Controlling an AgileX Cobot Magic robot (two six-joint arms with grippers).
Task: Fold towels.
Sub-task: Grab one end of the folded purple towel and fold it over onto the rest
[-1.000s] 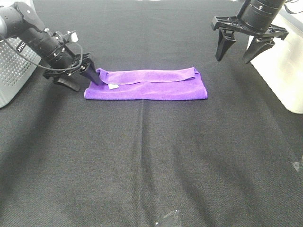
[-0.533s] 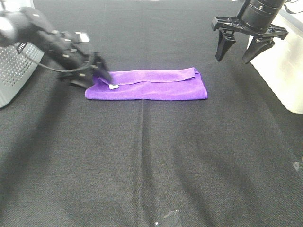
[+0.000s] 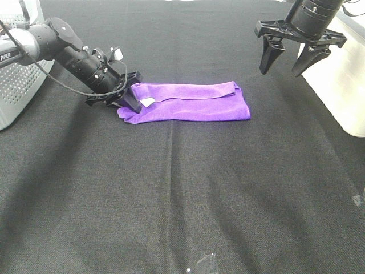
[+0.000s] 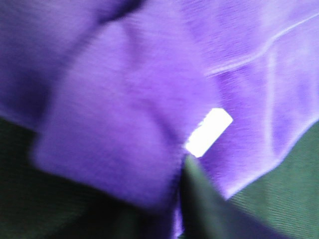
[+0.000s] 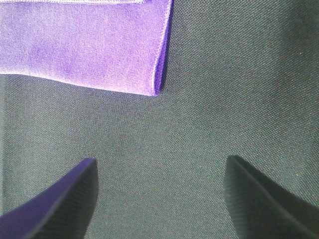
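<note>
The purple towel (image 3: 194, 103) lies folded into a long strip on the black table, its left end bunched and pushed rightward. Its white tag (image 3: 147, 102) shows at that end, and in the left wrist view (image 4: 209, 132) too. My left gripper (image 3: 129, 98) is shut on the towel's left end, pressed low against the table. The left wrist view is filled with blurred purple cloth (image 4: 119, 114). My right gripper (image 3: 292, 61) is open and empty, hovering above the table beyond the towel's right end. The right wrist view shows the towel's corner (image 5: 99, 50) past the two black fingertips (image 5: 60, 199).
A grey perforated bin (image 3: 14, 85) stands at the left edge. A white container (image 3: 342, 85) stands at the right edge. The black cloth (image 3: 182, 200) covers the whole table. A small clear scrap (image 3: 205, 264) lies near the front edge.
My left gripper has moved right onto the towel's left end and shut on it, dragging that end rightward so the strip is shorter. The right gripper has not moved.
</note>
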